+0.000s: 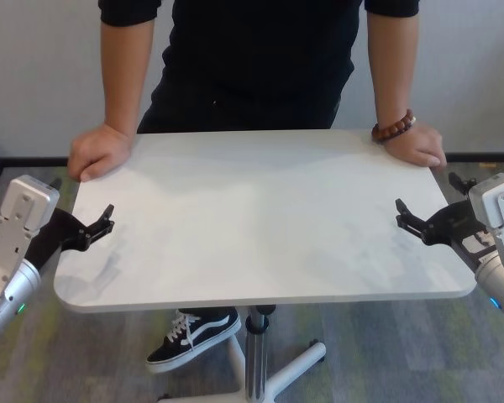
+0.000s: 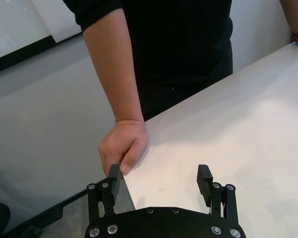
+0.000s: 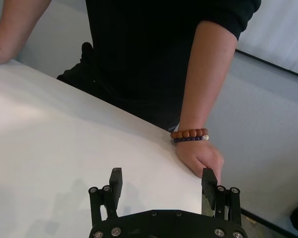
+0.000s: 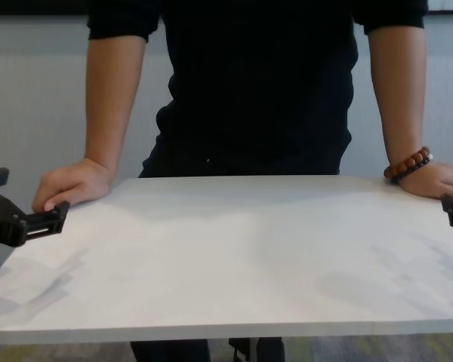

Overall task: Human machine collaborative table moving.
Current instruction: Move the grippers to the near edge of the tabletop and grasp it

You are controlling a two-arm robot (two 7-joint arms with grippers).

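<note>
Left gripper [image 1: 101, 225] at frame left, right gripper [image 1: 410, 218] at frame right; both spread wide, straddling the table's [image 1: 260, 218] short edges, holding nothing; table centre frame, long axis across; human [image 1: 260, 59] grips far corners.

The white tabletop [image 1: 260, 227] stands on a slim silver pole [image 1: 254, 357] with a white splayed base [image 1: 298, 369] over grey carpet [image 1: 386, 353]. Its surface is bare except at the two far corners, where the person's hands [image 1: 99, 151] rest, one gripping each corner.
</note>
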